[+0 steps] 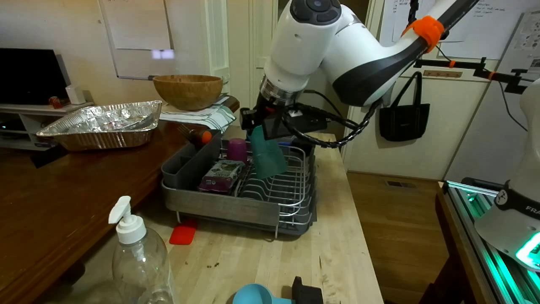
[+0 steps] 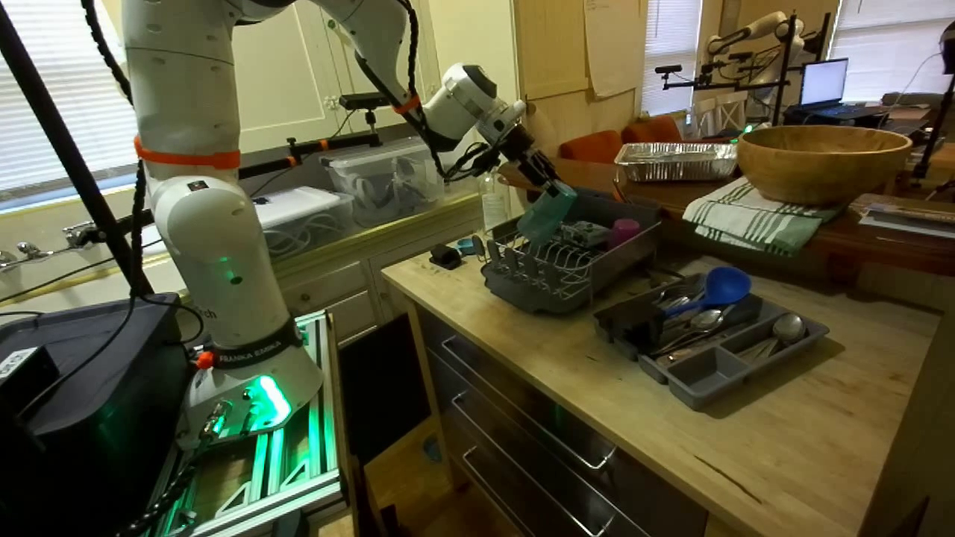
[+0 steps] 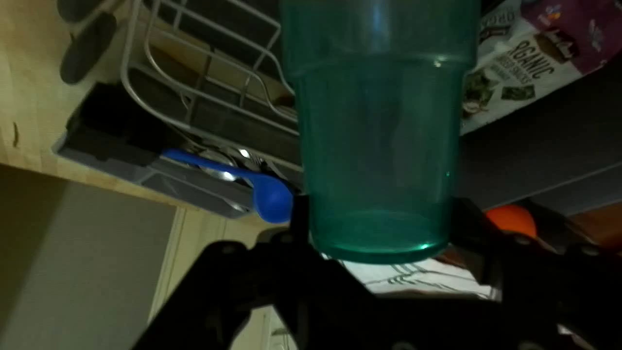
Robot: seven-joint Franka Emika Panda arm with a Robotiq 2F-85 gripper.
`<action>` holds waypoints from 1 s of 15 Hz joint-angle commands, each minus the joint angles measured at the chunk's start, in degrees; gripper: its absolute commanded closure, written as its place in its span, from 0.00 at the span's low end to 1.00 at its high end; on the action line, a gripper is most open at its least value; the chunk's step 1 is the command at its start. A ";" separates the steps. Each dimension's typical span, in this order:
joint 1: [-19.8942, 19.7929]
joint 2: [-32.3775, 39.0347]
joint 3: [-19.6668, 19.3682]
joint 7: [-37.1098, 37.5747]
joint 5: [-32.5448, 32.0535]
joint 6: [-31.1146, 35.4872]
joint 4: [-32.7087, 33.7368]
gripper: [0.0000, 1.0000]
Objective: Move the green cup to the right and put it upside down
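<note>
The green cup (image 1: 269, 157) is a translucent teal-green tumbler. It also shows in an exterior view (image 2: 547, 215) and large in the wrist view (image 3: 379, 136). My gripper (image 3: 381, 218) is shut on it near its base, one finger on each side. The cup hangs tilted, base up at the jaws and mouth pointing down, over the wire dish rack (image 1: 236, 207). In an exterior view the gripper (image 2: 553, 181) is above the rack. The cup's rim runs out of the wrist view's top edge. I cannot tell whether the rim touches the rack wires.
In the rack are a purple cup (image 1: 237, 150) and a snack package (image 1: 222, 175). A cutlery tray (image 2: 735, 350) with a blue ladle (image 2: 725, 287) stands beside the rack. A soap bottle (image 1: 141, 257) and a light-blue scoop (image 1: 254, 294) are on the counter. A wooden bowl (image 2: 821, 160) stands behind.
</note>
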 commanded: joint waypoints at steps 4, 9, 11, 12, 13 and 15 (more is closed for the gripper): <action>-1.64 -4.07 5.05 19.37 -9.62 -1.05 -6.14 0.53; -2.16 -7.54 7.88 34.10 -7.09 -1.17 -10.03 0.53; -2.16 -9.39 7.95 30.62 -17.58 0.43 -11.84 0.53; -2.72 -9.91 8.05 30.48 -20.69 1.60 -12.49 0.53; -3.11 -9.96 8.06 31.20 -24.93 1.35 -12.74 0.53; -3.79 -10.54 8.22 32.45 -33.13 0.94 -13.31 0.53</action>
